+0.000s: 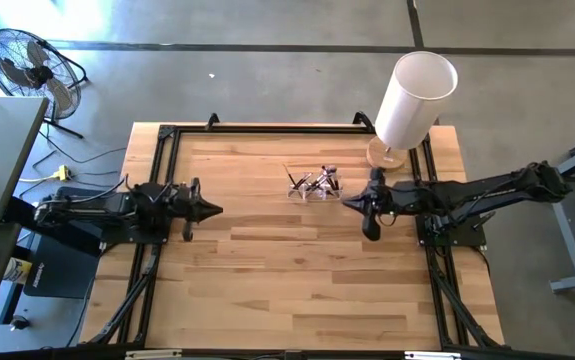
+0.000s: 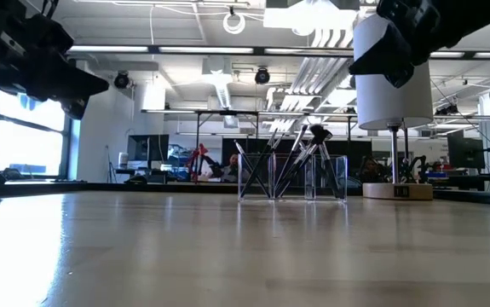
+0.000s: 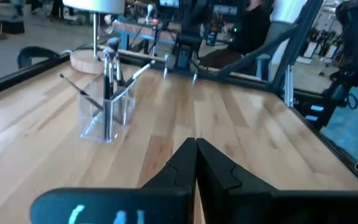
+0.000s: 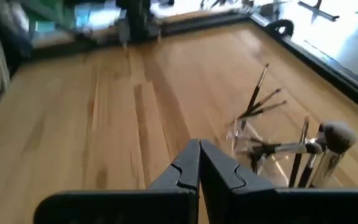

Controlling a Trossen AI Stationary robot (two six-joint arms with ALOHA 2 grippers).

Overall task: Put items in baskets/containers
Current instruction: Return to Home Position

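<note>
A small clear plastic container [image 1: 312, 187] stands on the table's far middle, with several thin makeup brushes [image 2: 300, 162] standing and leaning inside it, bristle tips up. It also shows in the left wrist view [image 3: 107, 112] and right wrist view [image 4: 272, 146]. My left gripper [image 1: 215, 210] hovers shut over the table's left part, well left of the container. My right gripper [image 1: 347, 203] hovers shut just right of the container, holding nothing.
A tall white cylinder [image 1: 414, 98] on a round wooden base [image 1: 387, 155] stands at the far right, behind my right arm. Black rails [image 1: 267, 130] frame the table. The near half of the wooden top [image 1: 287, 290] holds nothing.
</note>
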